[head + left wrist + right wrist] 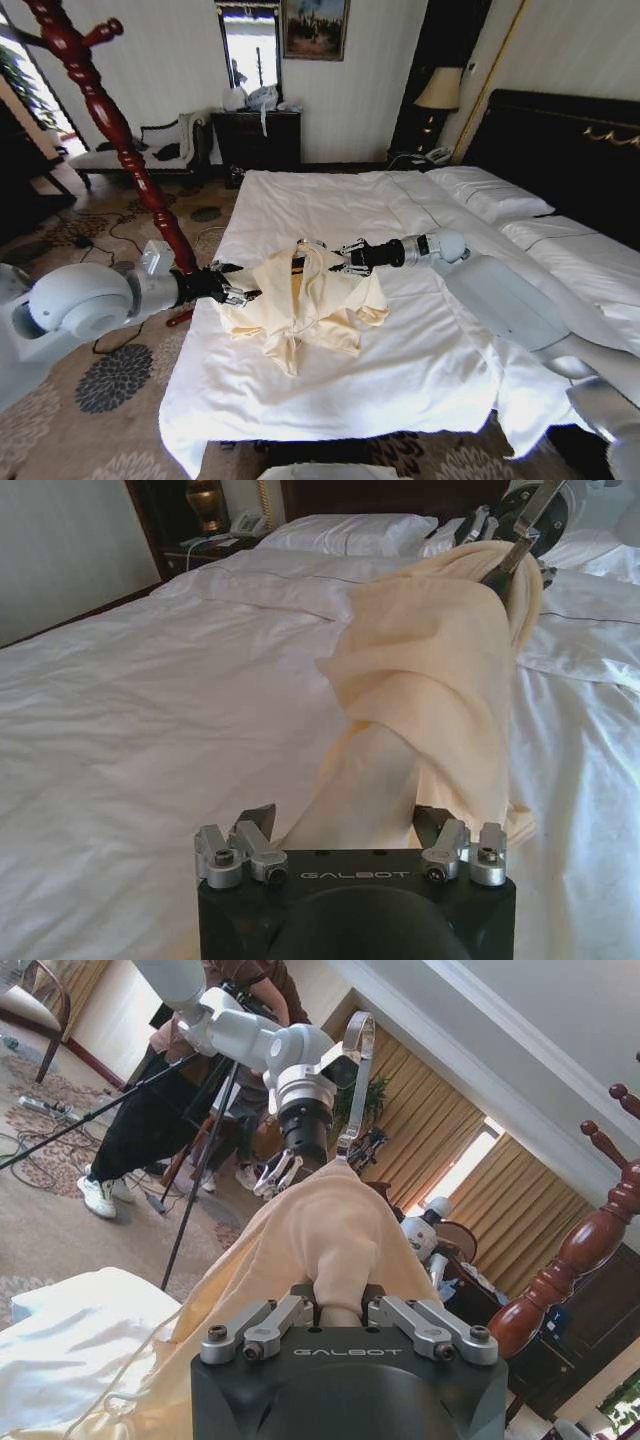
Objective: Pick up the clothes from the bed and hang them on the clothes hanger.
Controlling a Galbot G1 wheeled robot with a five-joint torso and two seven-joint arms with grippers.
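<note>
One pale cream-yellow shirt [300,305] lies bunched at the centre of the head view, on the near half of one large bed [420,380] with a white duvet. Two grippers reach it from opposite sides. The left gripper [232,290] reaches in from the left edge of the frame and is open at the shirt's left end. The right gripper [350,256] reaches in from the right and is closed on the shirt's upper right part. Between them the shirt's long axis runs roughly left to right across the frame, with loose folds hanging down toward the lower edge and resting on the duvet.

One clothes hanger [115,125], a red-brown turned wooden stand, rises diagonally through the upper left of the head view, standing on the carpet beside the bed.

The left wrist view shows the left gripper [345,830] with cloth between its open fingers and the shirt [430,680] rising as a draped band to the upper right of that frame. The right wrist view shows the right gripper [340,1310] clamped on a fold of the shirt [320,1230], and the hanger's [580,1260] knobbed post at the right edge.
</note>
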